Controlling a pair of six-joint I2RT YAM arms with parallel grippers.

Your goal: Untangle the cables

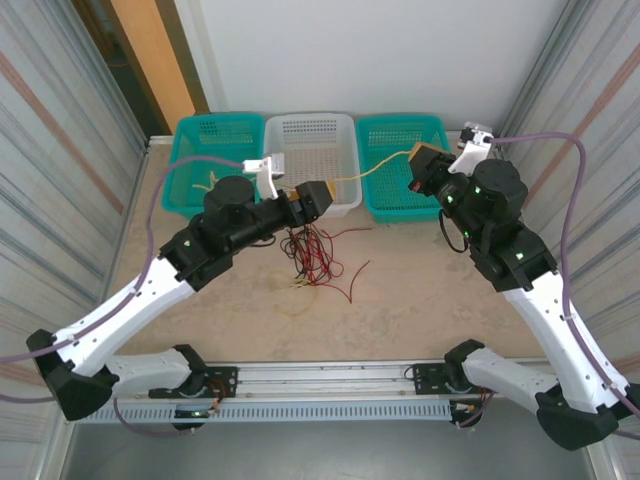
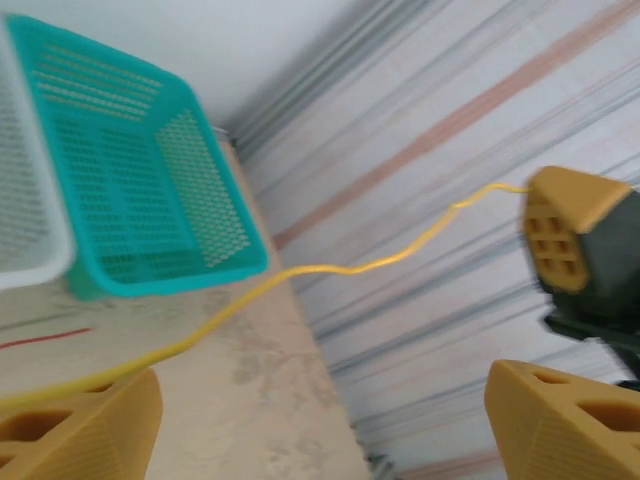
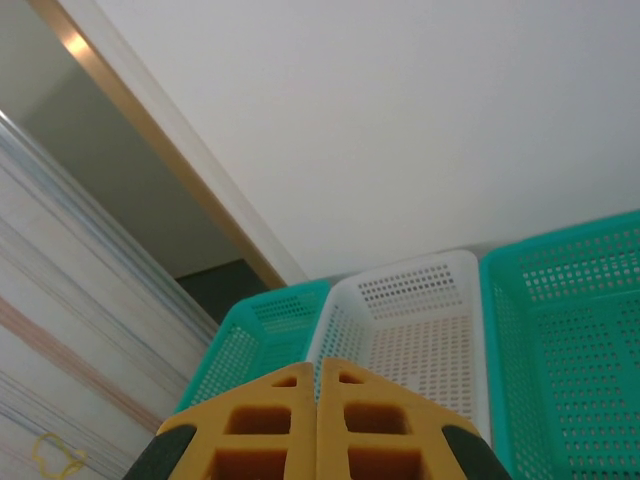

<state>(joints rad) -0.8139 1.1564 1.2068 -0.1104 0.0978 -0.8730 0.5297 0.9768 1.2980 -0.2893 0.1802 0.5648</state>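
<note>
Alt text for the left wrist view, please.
A yellow cable runs from a finger of the open left claw up to the right claw, which pinches it. A teal basket stands behind on the table.

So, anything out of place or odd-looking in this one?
Only the yellow cable: it is strung through the air from the right gripper, fingers shut, toward the left gripper, fingers open, rather than lying down. The red cables lie tangled on the table.
</note>
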